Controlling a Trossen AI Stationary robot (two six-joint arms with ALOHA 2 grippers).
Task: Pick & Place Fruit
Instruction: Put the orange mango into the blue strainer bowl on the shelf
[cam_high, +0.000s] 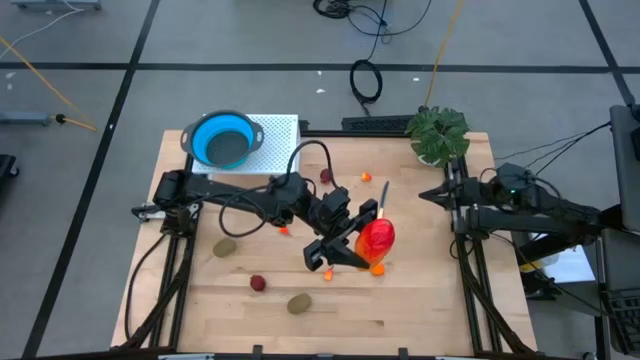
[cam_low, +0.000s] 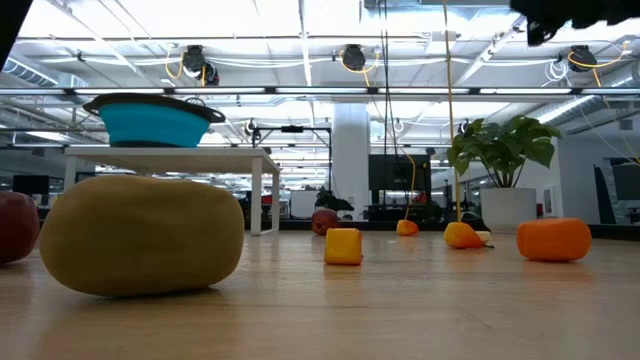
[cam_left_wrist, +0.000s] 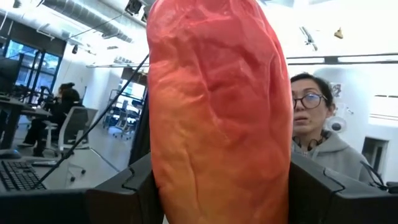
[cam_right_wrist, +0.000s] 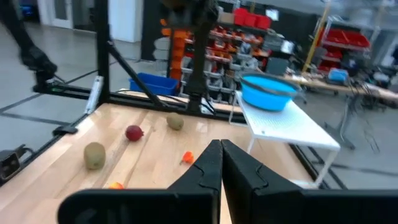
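Observation:
My left gripper (cam_high: 360, 242) reaches to the table's middle and is shut on the large red-orange fruit (cam_high: 377, 237), which fills the left wrist view (cam_left_wrist: 217, 112). Loose on the wood lie dark red balls (cam_high: 258, 283) (cam_high: 326, 176), brown-green ovals (cam_high: 298, 303) (cam_high: 224, 247) and tiny orange bits (cam_high: 378, 268) (cam_high: 283, 230). In the low view one oval (cam_low: 140, 235) lies close, with a yellow cube (cam_low: 343, 245) and an orange piece (cam_low: 553, 240) behind it. My right gripper (cam_right_wrist: 221, 158) moves shut at the right edge (cam_high: 432, 194). My left gripper pinches the red-orange fruit between its two fingers (cam_left_wrist: 124, 193), one on each long side (cam_left_wrist: 165, 180). The fingers come roughly level from the table's left and lie across the fruit. The low view shows no red-orange fruit on the table top, so it seems lifted clear.
A blue bowl (cam_high: 225, 140) sits on a white stand (cam_high: 280, 130) at the far left. A potted plant (cam_high: 440, 133) stands at the far right corner, and a slim knife (cam_high: 383, 195) lies beyond the held fruit. A person (cam_left_wrist: 314, 124) sits beyond the table.

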